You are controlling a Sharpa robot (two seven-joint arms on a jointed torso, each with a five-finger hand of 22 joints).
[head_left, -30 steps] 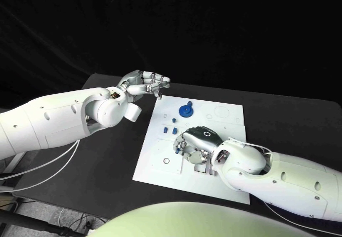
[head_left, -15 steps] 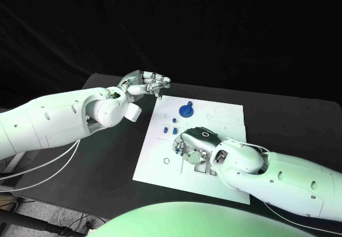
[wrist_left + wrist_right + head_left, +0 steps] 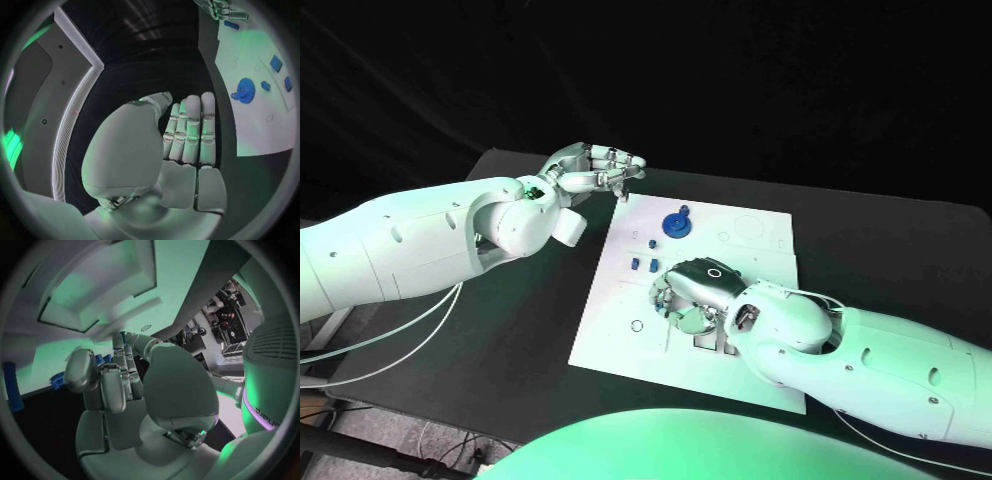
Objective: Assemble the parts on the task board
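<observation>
Right hand (image 3: 692,290) fingers above board (image 3: 620,300), grip unclear; left hand (image 3: 596,168) curled empty; blue gear (image 3: 676,223) looks light, rigid—pinch its knob.

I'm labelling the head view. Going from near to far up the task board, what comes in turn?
Right hand above the near part of the task board → small blue parts → blue gear → left hand, past the board's far corner.
</observation>
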